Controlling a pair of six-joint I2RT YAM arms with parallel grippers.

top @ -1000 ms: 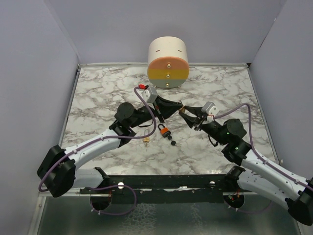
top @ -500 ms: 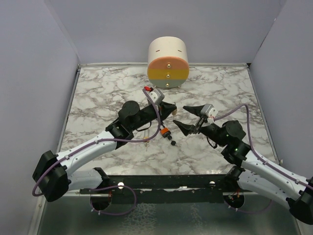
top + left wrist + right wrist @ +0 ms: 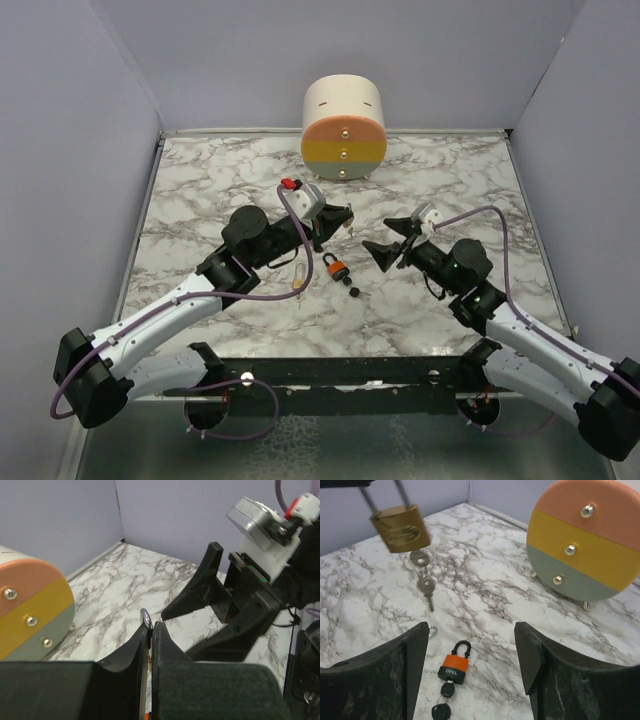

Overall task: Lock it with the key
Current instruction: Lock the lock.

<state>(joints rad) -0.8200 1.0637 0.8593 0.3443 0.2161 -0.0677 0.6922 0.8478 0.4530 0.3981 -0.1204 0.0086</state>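
An orange padlock [image 3: 454,666] with a black shackle lies on the marble table [image 3: 200,190], also seen from above [image 3: 336,267]. The black-headed key [image 3: 447,690] sticks in its underside, and a second black key head [image 3: 440,711] lies just in front of it. My right gripper [image 3: 471,626] hangs open above the orange padlock with nothing between its fingers; from above it [image 3: 386,236] is right of the lock. My left gripper [image 3: 347,216] is shut on the shackle [image 3: 145,616] of a brass padlock [image 3: 400,527] held in the air, with a silver key [image 3: 426,589] below it.
A cream drum with a pink, yellow and grey striped face [image 3: 343,125] stands at the back centre. Another small brass padlock [image 3: 299,283] lies left of the orange one. Purple walls close the table in on three sides.
My right gripper has opened and moved down a little. The left gripper has kept the brass padlock and shifted slightly left.
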